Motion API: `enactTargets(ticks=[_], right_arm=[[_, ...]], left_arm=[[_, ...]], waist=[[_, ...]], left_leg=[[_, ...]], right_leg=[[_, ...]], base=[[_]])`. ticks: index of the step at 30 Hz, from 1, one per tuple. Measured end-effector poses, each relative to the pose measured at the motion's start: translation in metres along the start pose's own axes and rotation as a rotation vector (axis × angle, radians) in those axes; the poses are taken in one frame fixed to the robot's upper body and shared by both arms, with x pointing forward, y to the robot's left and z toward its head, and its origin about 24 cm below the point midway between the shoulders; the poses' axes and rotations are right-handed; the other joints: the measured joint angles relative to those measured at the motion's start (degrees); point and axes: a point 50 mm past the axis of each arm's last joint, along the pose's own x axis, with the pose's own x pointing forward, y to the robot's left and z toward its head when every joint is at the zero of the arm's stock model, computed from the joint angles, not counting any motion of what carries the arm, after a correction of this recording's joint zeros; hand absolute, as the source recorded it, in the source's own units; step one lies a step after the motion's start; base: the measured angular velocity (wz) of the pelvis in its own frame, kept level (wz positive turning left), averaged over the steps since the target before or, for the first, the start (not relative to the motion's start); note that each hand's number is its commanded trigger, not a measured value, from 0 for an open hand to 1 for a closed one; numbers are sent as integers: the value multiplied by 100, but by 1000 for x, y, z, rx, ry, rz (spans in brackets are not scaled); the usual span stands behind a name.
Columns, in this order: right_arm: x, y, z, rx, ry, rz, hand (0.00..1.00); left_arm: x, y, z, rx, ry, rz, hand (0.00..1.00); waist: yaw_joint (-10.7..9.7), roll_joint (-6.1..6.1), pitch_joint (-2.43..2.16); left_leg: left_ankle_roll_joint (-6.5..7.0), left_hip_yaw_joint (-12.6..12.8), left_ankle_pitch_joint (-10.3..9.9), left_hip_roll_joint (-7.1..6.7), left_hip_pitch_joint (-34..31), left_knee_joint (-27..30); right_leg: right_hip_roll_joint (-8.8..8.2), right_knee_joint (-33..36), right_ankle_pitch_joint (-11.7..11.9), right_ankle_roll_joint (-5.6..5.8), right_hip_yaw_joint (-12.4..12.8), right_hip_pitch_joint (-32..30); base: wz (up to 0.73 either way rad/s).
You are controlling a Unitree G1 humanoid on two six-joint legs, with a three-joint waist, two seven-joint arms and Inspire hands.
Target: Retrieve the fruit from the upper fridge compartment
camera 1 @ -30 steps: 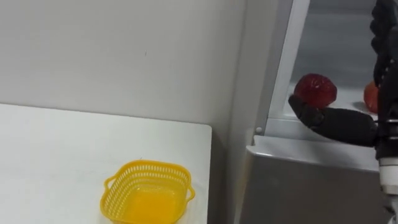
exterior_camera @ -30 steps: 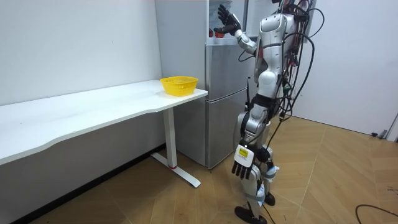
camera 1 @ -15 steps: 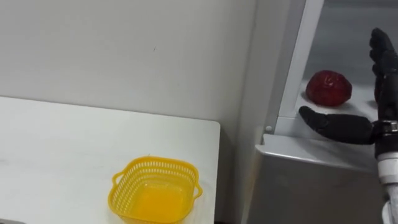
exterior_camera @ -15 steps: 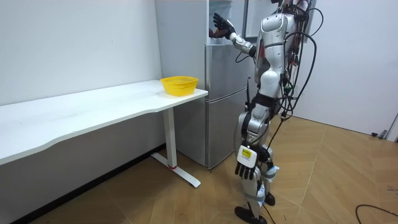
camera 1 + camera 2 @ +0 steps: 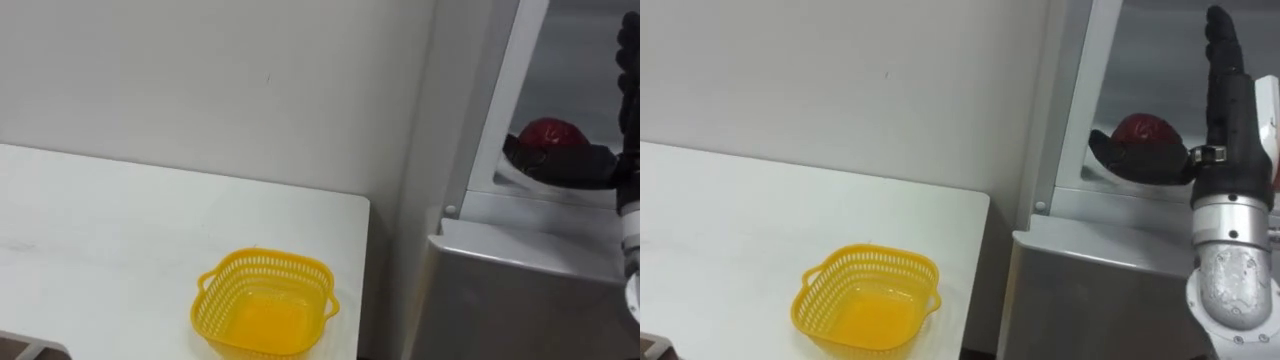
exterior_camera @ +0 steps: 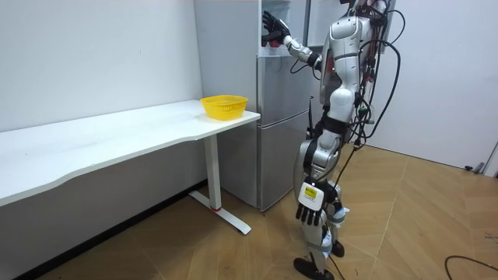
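A dark red, rounded, faintly bumpy fruit (image 5: 1150, 130) sits on the shelf of the open upper fridge (image 5: 1100, 270), at the upper right of the frame. The right hand (image 5: 1232, 120) stands open beside it, fingers straight up and thumb stretched across its front; whether they touch is unclear. The left hand (image 6: 309, 204) hangs relaxed, low in the room view.

I'm watching my right hand (image 5: 1230, 125) covering the lower half of the red fruit (image 5: 1148, 128) at centre right; the fridge (image 5: 1090, 290) is running off the right edge.
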Motion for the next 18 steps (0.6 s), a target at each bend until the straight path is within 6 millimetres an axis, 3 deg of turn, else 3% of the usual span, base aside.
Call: enactTargets(ticks=[10, 18], right_arm=[[0, 0, -2, -3, 9, 2, 0], [2, -5, -19, -59, 87, 39, 0]], left_arm=[[0, 0, 1, 0, 2, 1, 0], [0, 1, 1, -1, 2, 2, 0]], waist=[[2, -23, 26], [6, -61, 30]], left_leg=[[0, 1, 0, -2, -6, 8], [0, 18, 0, -7, -52, 12]], right_leg=[[-1, 1, 0, 0, 0, -3], [-7, 2, -1, 1, -1, -15]], base=[[0], [0]])
